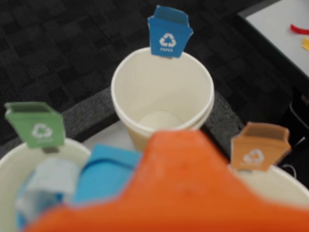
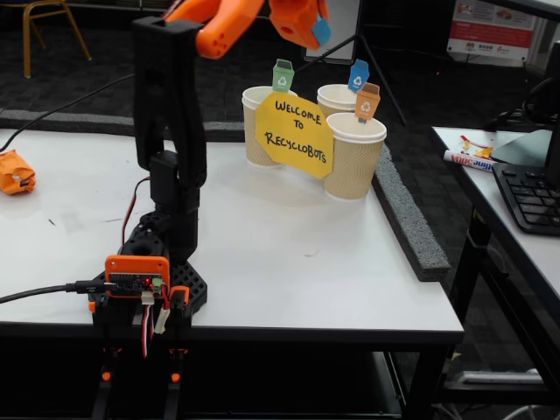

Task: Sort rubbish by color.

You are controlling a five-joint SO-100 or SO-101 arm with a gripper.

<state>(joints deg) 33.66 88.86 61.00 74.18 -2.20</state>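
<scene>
The arm carries the light blue wad (image 2: pixel 321 31) high above the three paper cups; in the fixed view it sits pinched in the jaws (image 2: pixel 317 26), which are clenched on it. This looks like the drop step. In the wrist view the blue-tagged cup (image 1: pixel 162 94) lies at twelve o'clock, empty, the green-tagged cup (image 1: pixel 19 166) at eight o'clock. The next move calls for reaching toward twelve until the wad hangs over that cup's mouth, then releasing. The orange wad (image 2: pixel 16 171) waits at the desk's (image 2: pixel 289 254) nine o'clock edge.

Black arm (image 2: pixel 171 131) with orange upper links; orange board mount (image 2: pixel 136 273); red-white-black cables.
</scene>
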